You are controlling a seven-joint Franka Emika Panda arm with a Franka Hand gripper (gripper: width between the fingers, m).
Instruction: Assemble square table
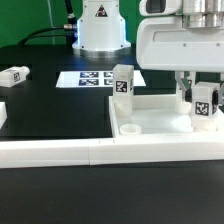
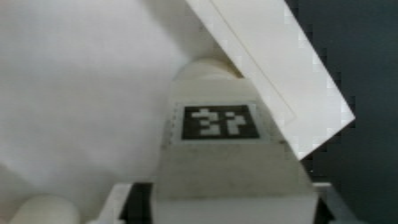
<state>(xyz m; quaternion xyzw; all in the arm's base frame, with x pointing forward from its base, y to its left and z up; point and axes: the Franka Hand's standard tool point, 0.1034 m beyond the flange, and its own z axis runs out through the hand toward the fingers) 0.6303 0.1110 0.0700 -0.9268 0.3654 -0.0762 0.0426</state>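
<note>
The square tabletop point(image 1: 155, 118) lies flat on the black table, against the white border bars. One white tagged leg point(image 1: 123, 83) stands upright at its far corner on the exterior view's left. My gripper point(image 1: 202, 92) is shut on a second tagged leg point(image 1: 204, 104), held upright over the slab's corner on the exterior view's right. In the wrist view this leg point(image 2: 219, 122) fills the space between my fingers point(image 2: 135, 200), with the slab point(image 2: 89, 90) and its edge behind it. An open socket point(image 1: 130, 128) shows at the slab's near corner. Whether the held leg sits in a socket is hidden.
Another tagged leg point(image 1: 14, 75) lies on the table at the exterior view's far left, with a white part point(image 1: 3, 116) below it at the frame edge. The marker board point(image 1: 92, 78) lies in front of the robot base point(image 1: 98, 30). The border bars point(image 1: 90, 150) run along the front.
</note>
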